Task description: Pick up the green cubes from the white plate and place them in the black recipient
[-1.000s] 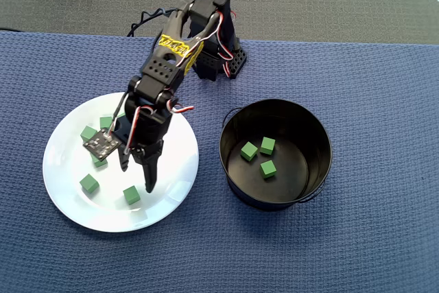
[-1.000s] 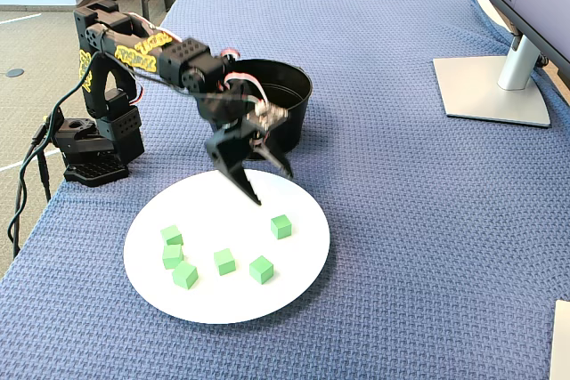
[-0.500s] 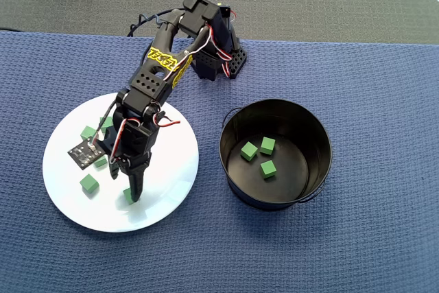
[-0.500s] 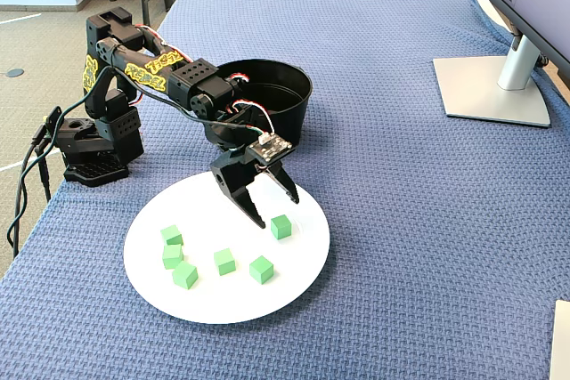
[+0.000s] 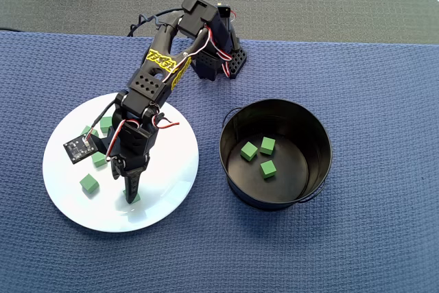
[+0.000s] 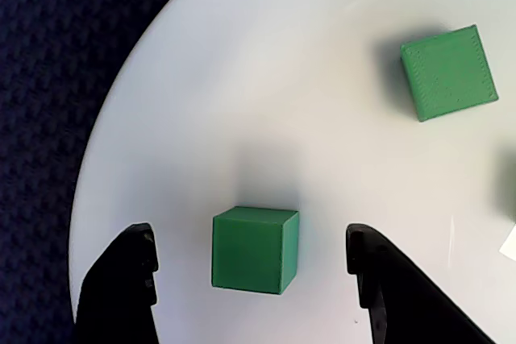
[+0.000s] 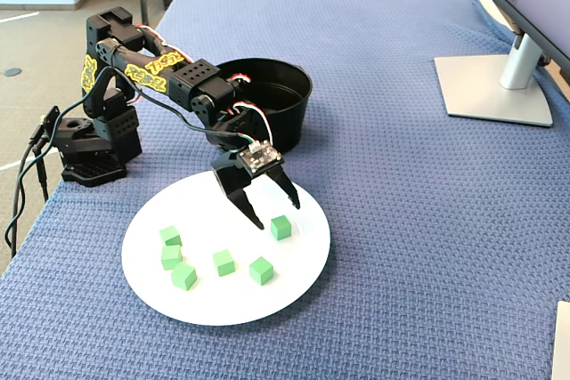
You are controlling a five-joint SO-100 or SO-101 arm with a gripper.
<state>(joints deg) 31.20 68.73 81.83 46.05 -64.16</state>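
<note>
Overhead view: three green cubes (image 5: pixel 259 157) lie inside the black recipient (image 5: pixel 276 154), hidden elsewhere. Wrist view: the gripper (image 6: pixel 250 259) is spread wide, jaws either side of one matte green cube (image 6: pixel 254 249), not touching. Fixed view: six cubes (image 7: pixel 223 262) sit on the white plate (image 7: pixel 225 247).

A large round glossy white plate (image 7: pixel 165 295) lay on the woven blue tablecloth (image 7: pixel 401 220), holding six small matte green cubes (image 7: pixel 223 262). The black arm's two-finger gripper (image 7: pixel 269 217) hung over the plate with jaws spread, one cube (image 7: pixel 281 227) just beside its fingertips. A round black metal pot (image 7: pixel 283 113) stood behind.
</note>
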